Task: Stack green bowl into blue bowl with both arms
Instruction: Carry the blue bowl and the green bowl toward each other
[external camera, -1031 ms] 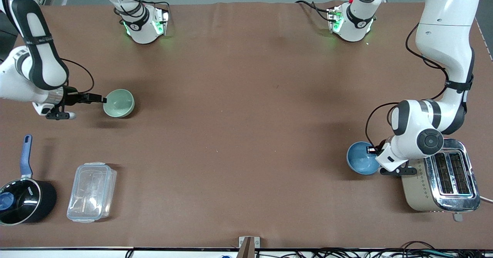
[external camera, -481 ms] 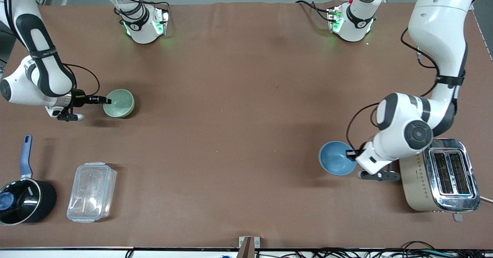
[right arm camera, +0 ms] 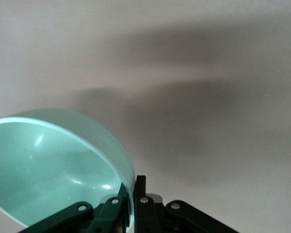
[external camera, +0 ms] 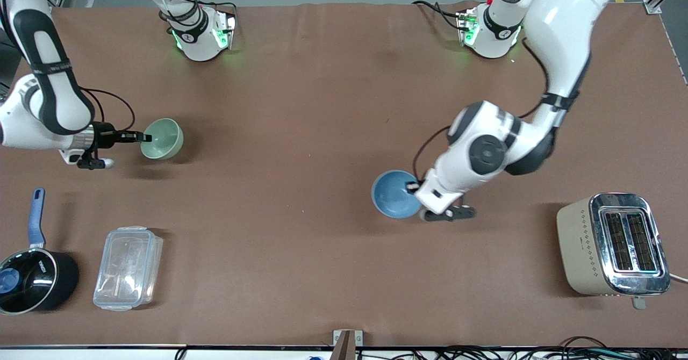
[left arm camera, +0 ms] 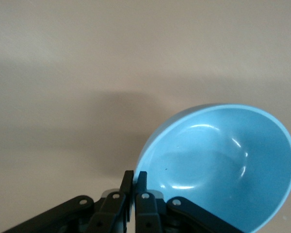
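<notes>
My left gripper [external camera: 415,187] is shut on the rim of the blue bowl [external camera: 395,194] and holds it tilted above the middle of the table. The left wrist view shows its fingers [left arm camera: 135,182] pinching the rim of the blue bowl [left arm camera: 223,170]. My right gripper [external camera: 144,136] is shut on the rim of the pale green bowl [external camera: 163,139] and holds it at the right arm's end of the table. The right wrist view shows the green bowl [right arm camera: 53,165] with its rim between the fingers [right arm camera: 140,187].
A toaster [external camera: 615,244] stands at the left arm's end, nearer the front camera. A black saucepan with a blue handle [external camera: 29,271] and a clear plastic box [external camera: 128,267] stand at the right arm's end, nearer the front camera than the green bowl.
My left gripper has carried the blue bowl from beside the toaster toward the table's middle. My right gripper has closed on the rim of the green bowl.
</notes>
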